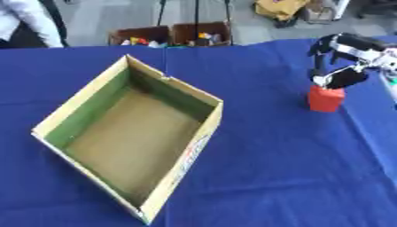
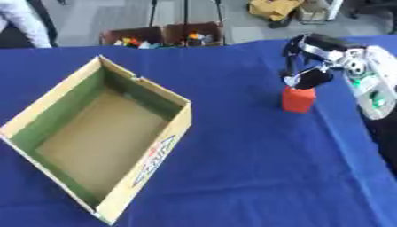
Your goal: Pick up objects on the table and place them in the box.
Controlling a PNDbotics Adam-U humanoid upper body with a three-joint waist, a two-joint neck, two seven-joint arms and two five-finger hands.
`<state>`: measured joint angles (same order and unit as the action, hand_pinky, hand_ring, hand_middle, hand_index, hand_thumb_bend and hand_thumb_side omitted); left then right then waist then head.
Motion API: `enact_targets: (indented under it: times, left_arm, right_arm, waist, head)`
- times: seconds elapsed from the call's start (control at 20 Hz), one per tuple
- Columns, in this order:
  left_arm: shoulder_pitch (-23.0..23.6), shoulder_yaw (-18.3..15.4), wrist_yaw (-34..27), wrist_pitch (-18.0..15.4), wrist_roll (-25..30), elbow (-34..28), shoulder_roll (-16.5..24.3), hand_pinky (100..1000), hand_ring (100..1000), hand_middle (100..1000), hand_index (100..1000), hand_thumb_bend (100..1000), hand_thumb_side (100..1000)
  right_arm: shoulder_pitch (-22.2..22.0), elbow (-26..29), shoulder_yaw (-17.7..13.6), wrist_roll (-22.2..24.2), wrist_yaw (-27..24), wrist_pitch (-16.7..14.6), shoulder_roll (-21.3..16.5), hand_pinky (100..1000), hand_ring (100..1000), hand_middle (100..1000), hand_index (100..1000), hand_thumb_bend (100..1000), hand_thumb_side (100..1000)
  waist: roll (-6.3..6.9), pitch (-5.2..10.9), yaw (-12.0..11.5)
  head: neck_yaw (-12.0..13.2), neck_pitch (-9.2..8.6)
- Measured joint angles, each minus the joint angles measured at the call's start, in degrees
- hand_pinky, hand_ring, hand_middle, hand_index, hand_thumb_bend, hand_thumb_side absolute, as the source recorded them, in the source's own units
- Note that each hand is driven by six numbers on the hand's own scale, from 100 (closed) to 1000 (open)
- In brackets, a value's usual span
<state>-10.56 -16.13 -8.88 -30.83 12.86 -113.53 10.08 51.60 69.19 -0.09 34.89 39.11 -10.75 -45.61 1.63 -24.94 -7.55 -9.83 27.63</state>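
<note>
A small red object point(image 1: 325, 100) stands upright on the blue table point(image 1: 287, 173), at the far right. My right hand point(image 1: 343, 56) comes in from the right and hangs just above it, with fingers curled down at the object's top but not gripping it. An open cardboard box point(image 1: 191, 153) with green inner walls and a bare brown floor lies askew at the left and centre, and nothing shows inside it. The box is well apart from the red object. My left hand shows in neither view.
Beyond the table's far edge stand two brown bins point(image 1: 172, 34) with colourful items. A person's sleeve point(image 1: 31, 20) shows at the upper left. The table's right edge point(image 1: 389, 95) runs close behind the red object.
</note>
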Motion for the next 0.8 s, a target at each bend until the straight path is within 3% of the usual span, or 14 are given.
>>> enact_targets:
  times: [0.05, 0.4, 0.8]
  left_arm:
    - [0.0, 0.0, 0.0, 0.0, 0.0, 0.0, 0.0, 523, 630, 784, 883, 100, 725]
    - [0.1, 0.0, -0.1, 0.5, -0.1, 0.0, 0.1, 523, 630, 784, 883, 100, 725]
    - [0.1, 0.0, -0.2, 0.6, -0.1, 0.0, 0.1, 523, 630, 784, 883, 100, 724]
  right_arm:
    - [0.0, 0.5, -0.5, 0.9, -0.8, -0.2, -0.2, 694, 847, 846, 866, 818, 247]
    - [-1.0, 3.2, -2.4, 3.9, -5.6, -0.2, -2.1, 701, 854, 854, 883, 880, 271]
    - [-2.6, 4.0, -2.8, 5.3, -6.0, -1.0, -3.3, 705, 857, 858, 889, 880, 292]
  waist:
    - [-0.04, 0.03, 0.2]
    - [-0.36, 0.04, 0.8]
    - [-0.36, 0.05, 0.8]
  head:
    - [0.1, 0.0]
    - [0.4, 0.01]
    - [0.6, 0.02]
